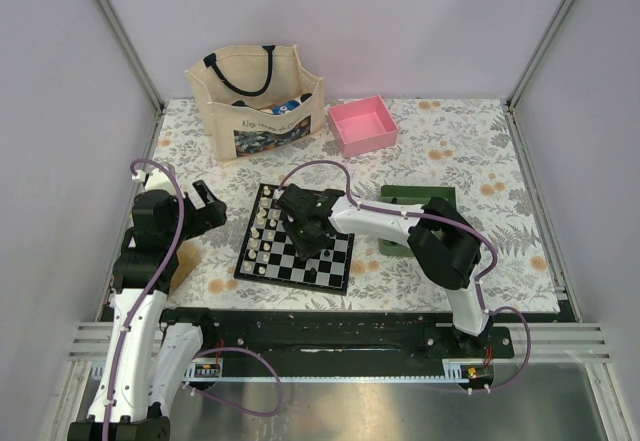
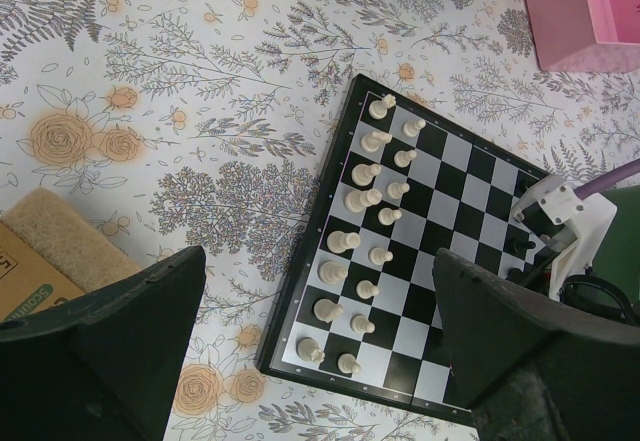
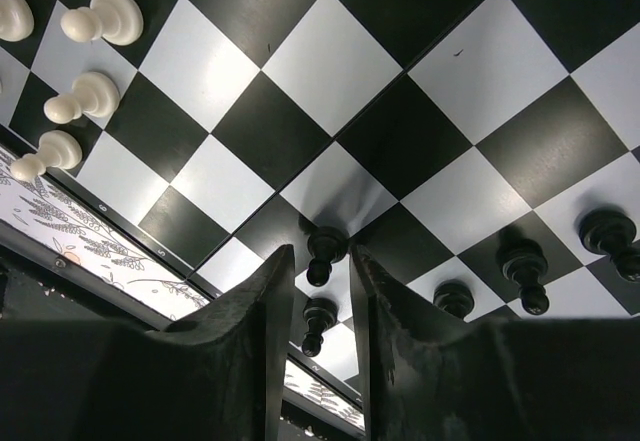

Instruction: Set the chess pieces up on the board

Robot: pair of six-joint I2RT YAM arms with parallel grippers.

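My right gripper (image 3: 321, 253) brackets a black pawn (image 3: 326, 245) upright on the board (image 3: 250, 131). Likely about to grip it; next, close the fingers.

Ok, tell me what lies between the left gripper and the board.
Only bare floral tablecloth. The top external view shows that strip between the left gripper and the left rim of the board, with nothing on it.
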